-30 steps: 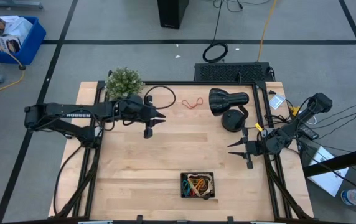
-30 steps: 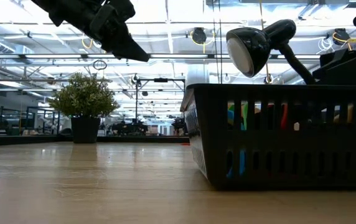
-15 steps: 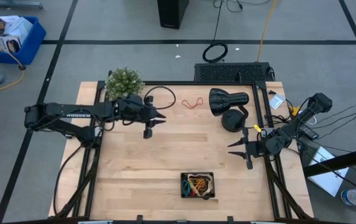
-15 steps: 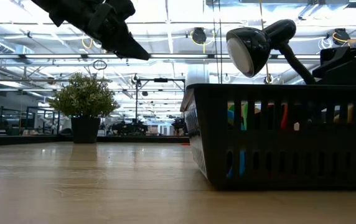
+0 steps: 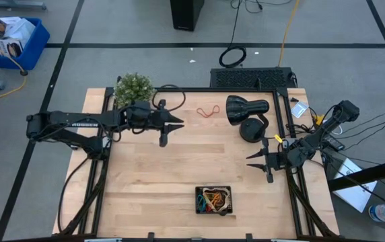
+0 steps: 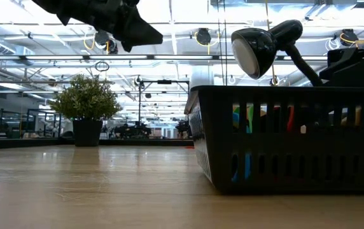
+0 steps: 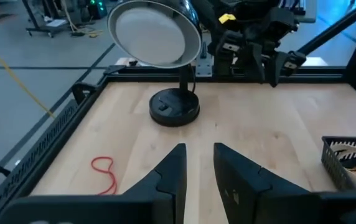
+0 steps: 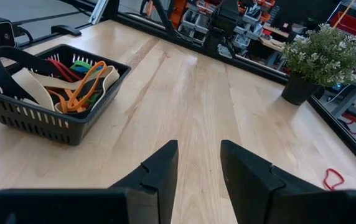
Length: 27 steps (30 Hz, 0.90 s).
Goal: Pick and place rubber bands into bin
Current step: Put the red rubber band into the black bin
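Two pincers are hovering empty over the counter (image 5: 179, 168) in the high view: left pincer (image 5: 172, 125) near the plant (image 5: 133, 89), right pincer (image 5: 258, 160) at the right edge; bin (image 5: 213, 200) sitting at the near edge, red rubber band (image 5: 208, 111) lying by the lamp (image 5: 246, 109). Low view: bin close, bands showing through its slots. Left wrist view: fingers (image 7: 172, 174) standing slightly apart, pinching nothing, red band ahead. Right wrist view: fingers (image 8: 159, 171) spread, gripping nothing.

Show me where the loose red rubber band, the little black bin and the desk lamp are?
red rubber band (image 5: 209, 111), high view, middle of the loop on the table.
bin (image 8: 25, 118), right wrist view, its slotted front wall.
lamp (image 7: 156, 32), left wrist view, the face of its round shade.
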Each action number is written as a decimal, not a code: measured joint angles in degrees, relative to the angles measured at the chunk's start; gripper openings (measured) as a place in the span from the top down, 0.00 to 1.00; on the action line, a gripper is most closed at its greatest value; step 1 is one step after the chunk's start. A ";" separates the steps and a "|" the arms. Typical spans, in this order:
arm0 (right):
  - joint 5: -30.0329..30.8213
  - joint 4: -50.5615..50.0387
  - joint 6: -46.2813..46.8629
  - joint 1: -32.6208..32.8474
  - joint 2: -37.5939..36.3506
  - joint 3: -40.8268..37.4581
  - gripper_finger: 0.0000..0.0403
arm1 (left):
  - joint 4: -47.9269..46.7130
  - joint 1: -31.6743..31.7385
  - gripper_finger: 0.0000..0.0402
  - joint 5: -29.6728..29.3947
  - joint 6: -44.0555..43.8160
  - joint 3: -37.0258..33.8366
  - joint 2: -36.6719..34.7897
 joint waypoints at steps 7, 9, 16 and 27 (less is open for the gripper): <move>-0.07 0.00 -0.87 0.00 0.00 0.00 0.71 | -0.11 -0.24 0.68 0.04 0.26 0.00 0.00; -0.11 0.00 -0.87 0.00 0.00 0.02 0.71 | -0.19 -0.19 0.58 0.61 -0.09 0.00 0.00; -0.13 0.00 -0.87 0.01 0.00 0.00 0.71 | -1.37 -0.24 0.31 2.11 -2.20 0.02 0.02; -0.07 -0.02 -2.50 0.00 0.00 0.02 0.71 | -4.86 -0.35 0.19 1.32 6.12 3.15 1.17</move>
